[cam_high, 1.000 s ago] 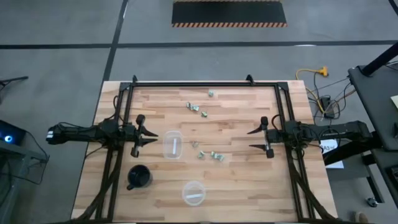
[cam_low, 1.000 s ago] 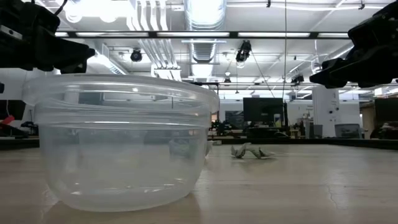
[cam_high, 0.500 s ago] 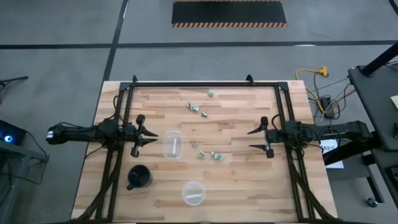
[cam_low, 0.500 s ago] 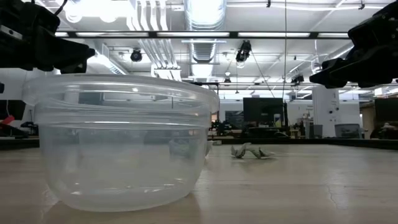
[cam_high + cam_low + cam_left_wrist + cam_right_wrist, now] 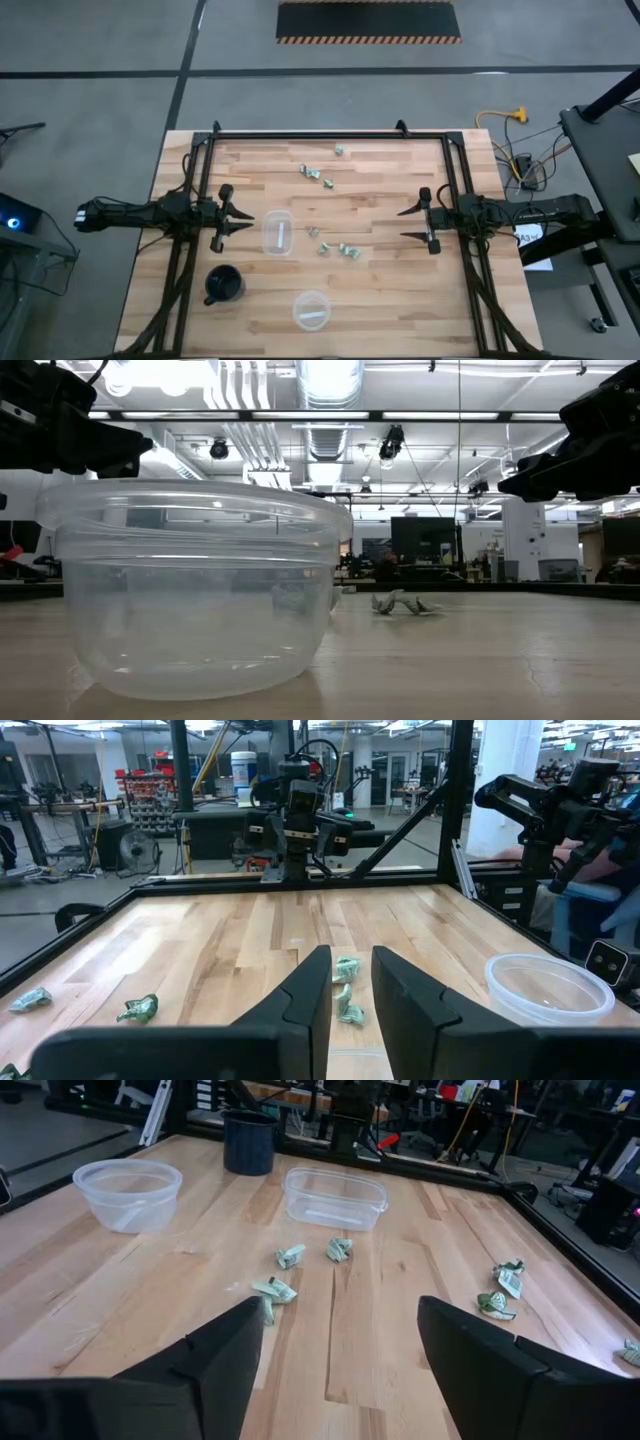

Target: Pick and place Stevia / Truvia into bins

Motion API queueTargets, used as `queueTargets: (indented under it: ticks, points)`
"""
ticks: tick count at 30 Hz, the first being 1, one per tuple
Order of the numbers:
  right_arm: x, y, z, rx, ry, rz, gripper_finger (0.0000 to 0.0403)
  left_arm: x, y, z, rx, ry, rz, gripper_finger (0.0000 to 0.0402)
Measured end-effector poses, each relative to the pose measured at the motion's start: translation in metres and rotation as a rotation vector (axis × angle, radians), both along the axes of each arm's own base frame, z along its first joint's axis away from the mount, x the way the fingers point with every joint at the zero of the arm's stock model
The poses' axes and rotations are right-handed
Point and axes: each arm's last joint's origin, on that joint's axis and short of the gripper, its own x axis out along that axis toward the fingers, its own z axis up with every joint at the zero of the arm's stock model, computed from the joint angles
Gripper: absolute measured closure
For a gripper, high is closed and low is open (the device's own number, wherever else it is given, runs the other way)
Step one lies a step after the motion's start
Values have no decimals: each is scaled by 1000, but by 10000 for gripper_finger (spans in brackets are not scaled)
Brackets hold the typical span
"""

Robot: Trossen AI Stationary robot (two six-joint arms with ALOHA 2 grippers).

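Several small green-and-white Stevia packets (image 5: 325, 247) lie scattered on the wooden table, some mid-table (image 5: 290, 1257) and some toward the far edge (image 5: 318, 177). The squarish clear bin (image 5: 278, 232) stands just in front of my left gripper (image 5: 250, 220). The round clear bin (image 5: 311, 310) stands near the front edge, close up in the low view (image 5: 195, 590). My left gripper (image 5: 350, 965) hovers level at the table's left with a narrow gap between its fingers and nothing in it. My right gripper (image 5: 340, 1320) hovers at the right (image 5: 402, 224), wide open with nothing between its fingers.
A black mug (image 5: 224, 285) stands near the front left, beside the round bin. A dark metal frame (image 5: 330, 135) runs along the table's far edge and down both sides. Bare wood lies between the packets and my right gripper.
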Motion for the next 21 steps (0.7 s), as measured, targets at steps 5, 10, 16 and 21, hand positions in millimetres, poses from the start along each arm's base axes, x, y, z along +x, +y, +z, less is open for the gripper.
queueTargets:
  ticks: [5,10,16,21]
  points:
    - [0,0,0,0,0,0,142,0,0,0,0,0,0,344]
    - [0,0,0,0,0,0,148,0,0,0,0,0,0,344]
    - [0,0,0,0,0,0,152,0,0,0,0,0,0,344]
    - [0,0,0,0,0,0,147,0,0,0,0,0,0,344]
